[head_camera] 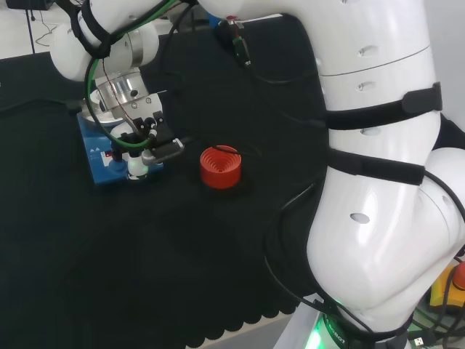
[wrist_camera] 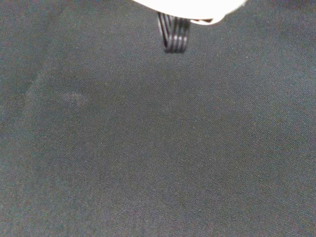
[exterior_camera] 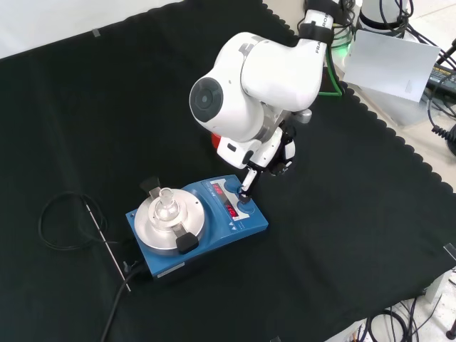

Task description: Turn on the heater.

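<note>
The heater [exterior_camera: 206, 239] is a blue box with a round silver plate [exterior_camera: 160, 224], and a small clear glass piece stands on the plate. Red digits glow on its front panel [exterior_camera: 229, 204]. In the front view my hand [exterior_camera: 269, 151] hangs just beyond the panel, under the arm's big white link. One straight finger [exterior_camera: 246, 187] reaches down and its tip rests on a knob. In the head view the heater [head_camera: 102, 166] lies at the left, with the hand [head_camera: 149, 138] over it and a fingertip [head_camera: 136, 169] down on its near edge. The hand holds nothing.
A red ribbed ring [head_camera: 221, 166] stands on the cloth just right of the heater in the head view. In the front view a thin rod [exterior_camera: 107, 242] and a looped black cable [exterior_camera: 60, 221] lie left of the heater. The wrist view shows black cloth [wrist_camera: 158, 148].
</note>
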Controlling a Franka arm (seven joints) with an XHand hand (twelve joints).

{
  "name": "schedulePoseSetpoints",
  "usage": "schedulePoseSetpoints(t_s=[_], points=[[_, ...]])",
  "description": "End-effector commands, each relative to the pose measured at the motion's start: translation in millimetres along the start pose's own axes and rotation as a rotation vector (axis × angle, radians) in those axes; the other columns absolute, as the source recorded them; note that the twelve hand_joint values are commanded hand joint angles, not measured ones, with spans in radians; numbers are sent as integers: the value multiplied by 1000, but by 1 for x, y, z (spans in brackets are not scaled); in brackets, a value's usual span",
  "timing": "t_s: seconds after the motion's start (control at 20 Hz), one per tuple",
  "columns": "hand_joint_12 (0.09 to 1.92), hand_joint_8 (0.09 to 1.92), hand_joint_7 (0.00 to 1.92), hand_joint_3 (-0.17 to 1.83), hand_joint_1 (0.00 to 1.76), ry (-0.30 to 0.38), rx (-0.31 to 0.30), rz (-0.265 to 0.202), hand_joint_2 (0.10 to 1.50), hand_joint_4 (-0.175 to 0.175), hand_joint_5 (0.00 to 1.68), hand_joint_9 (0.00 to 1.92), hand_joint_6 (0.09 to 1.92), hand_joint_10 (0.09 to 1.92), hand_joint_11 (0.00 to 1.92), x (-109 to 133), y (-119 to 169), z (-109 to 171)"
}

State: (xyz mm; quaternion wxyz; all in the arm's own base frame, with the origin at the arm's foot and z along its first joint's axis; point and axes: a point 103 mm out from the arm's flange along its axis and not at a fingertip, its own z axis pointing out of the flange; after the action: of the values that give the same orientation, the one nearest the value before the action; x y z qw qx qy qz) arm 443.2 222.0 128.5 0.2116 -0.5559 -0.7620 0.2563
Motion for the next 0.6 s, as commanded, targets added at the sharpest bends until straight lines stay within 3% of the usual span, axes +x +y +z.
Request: schedulePoseSetpoints(t_s=[0.05, 0.6], points=[[1297, 1660, 1599, 1100, 1430, -1, 5, 1, 674, -98, 237, 1657, 438, 1510, 1232, 0, 1, 0], [1298, 1659, 1597, 1101, 1429, -3, 12, -1, 674, -100, 259, 1654, 450, 1508, 1232, -1, 3, 3]])
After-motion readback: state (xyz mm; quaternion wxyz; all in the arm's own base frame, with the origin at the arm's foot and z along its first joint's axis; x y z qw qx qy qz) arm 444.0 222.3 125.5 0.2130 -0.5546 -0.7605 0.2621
